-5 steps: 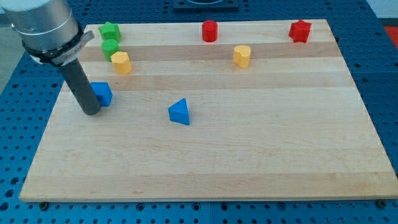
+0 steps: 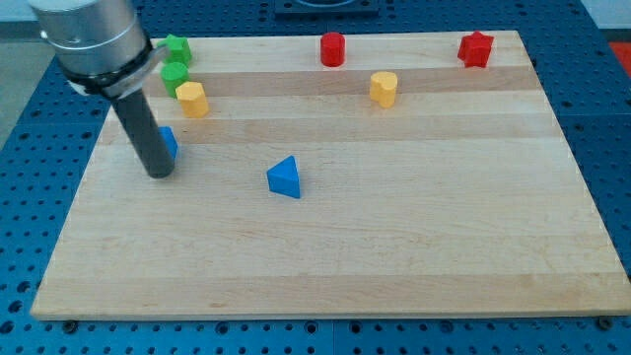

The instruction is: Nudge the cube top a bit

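The arm entered from the view's top left, its grey cylindrical wrist housing cut off by the frame edge and carrying a straight dark rod that descended with a slight lean toward the view's right. My tip [image 2: 161, 175] rested at table-top height, directly against the lower side of the blue cube [image 2: 168, 144], toward the view's bottom. The rod's lower length covered the left part of the blue cube, so the exact contact between the two could not be confirmed.
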